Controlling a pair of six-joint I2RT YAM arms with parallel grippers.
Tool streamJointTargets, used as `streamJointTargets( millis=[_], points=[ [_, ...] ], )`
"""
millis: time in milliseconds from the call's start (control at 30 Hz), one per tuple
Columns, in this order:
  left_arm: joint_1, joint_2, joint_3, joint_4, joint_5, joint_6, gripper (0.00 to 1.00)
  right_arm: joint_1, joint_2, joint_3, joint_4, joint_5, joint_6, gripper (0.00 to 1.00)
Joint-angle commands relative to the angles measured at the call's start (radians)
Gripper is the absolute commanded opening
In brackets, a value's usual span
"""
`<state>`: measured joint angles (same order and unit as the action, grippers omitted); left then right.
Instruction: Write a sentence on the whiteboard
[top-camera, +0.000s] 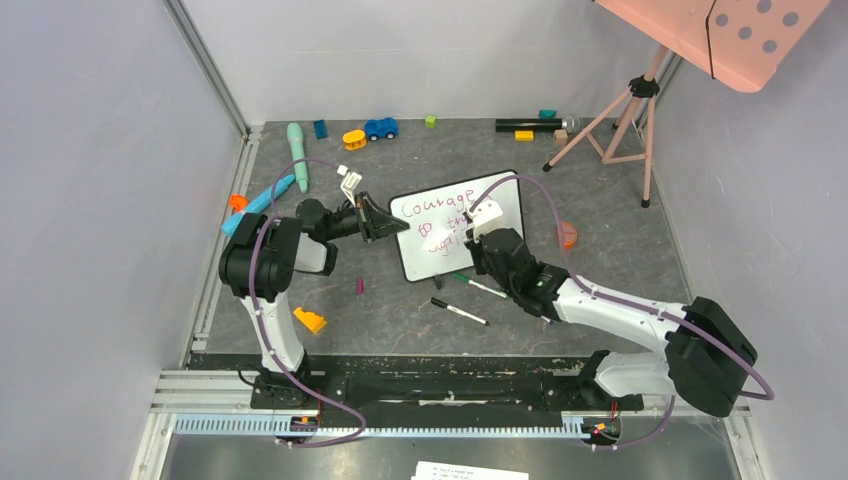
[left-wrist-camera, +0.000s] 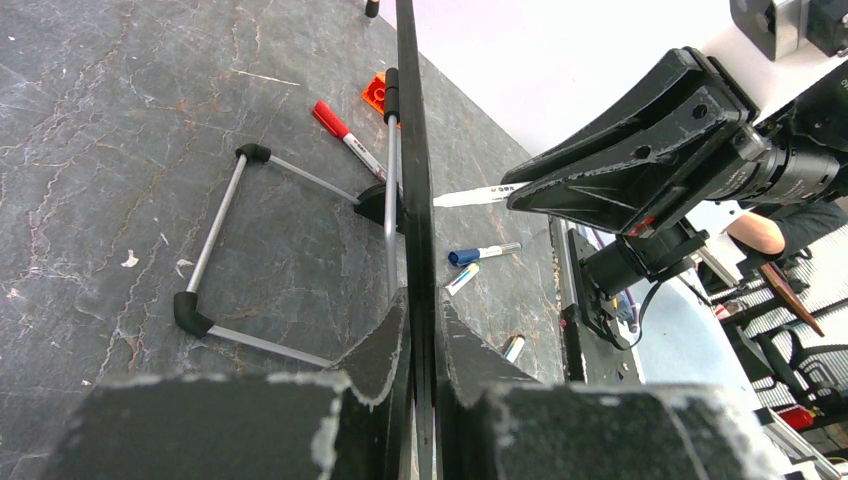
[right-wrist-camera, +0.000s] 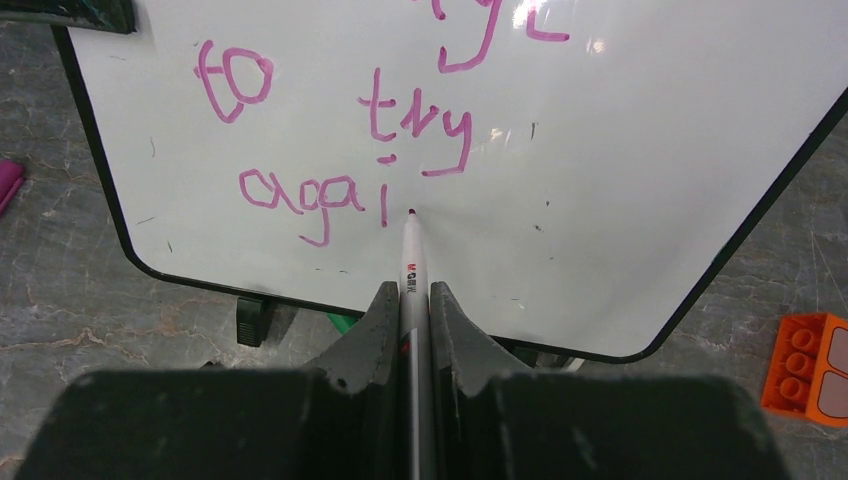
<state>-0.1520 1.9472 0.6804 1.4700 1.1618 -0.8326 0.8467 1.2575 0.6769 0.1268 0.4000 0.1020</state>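
Note:
The whiteboard (top-camera: 500, 215) stands tilted at the table's middle. My left gripper (top-camera: 385, 222) is shut on its left edge; the left wrist view shows the black frame (left-wrist-camera: 415, 200) edge-on between the closed jaws of the left gripper (left-wrist-camera: 422, 320). My right gripper (top-camera: 478, 240) is shut on a silver marker (right-wrist-camera: 412, 265), whose pink tip touches the whiteboard (right-wrist-camera: 620, 150). The sentence (right-wrist-camera: 300, 190) is in pink: part of "Courage" on top, then "to try", then "agai" with the tip just right of the "i". The sentence also shows in the top view (top-camera: 430, 212), partly hidden by my right gripper.
Three loose markers (top-camera: 459, 312) (top-camera: 478, 285) lie in front of the board. An orange brick (top-camera: 309, 320) lies front left, another (right-wrist-camera: 805, 365) right of the board. Toys (top-camera: 380, 128) line the back. A pink tripod (top-camera: 620, 115) stands back right. The board's wire stand (left-wrist-camera: 230, 250) is behind it.

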Motion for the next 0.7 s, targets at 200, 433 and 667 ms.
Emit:
streamJointTargets(
  millis=[200, 433, 667],
  points=[
    [-0.003, -0.054, 0.004, 0.087, 0.027, -0.013, 0.02, -0.015, 0.026, 0.057, 0.012, 0.01, -0.021, 0.0],
    [-0.003, -0.053, 0.006, 0.087, 0.028, -0.014, 0.02, -0.018, 0.033, 0.069, 0.016, 0.007, -0.023, 0.0],
    [-0.003, -0.054, 0.006, 0.087, 0.027, -0.014, 0.02, -0.021, 0.062, 0.08, 0.017, 0.003, -0.022, 0.0]
  ],
)
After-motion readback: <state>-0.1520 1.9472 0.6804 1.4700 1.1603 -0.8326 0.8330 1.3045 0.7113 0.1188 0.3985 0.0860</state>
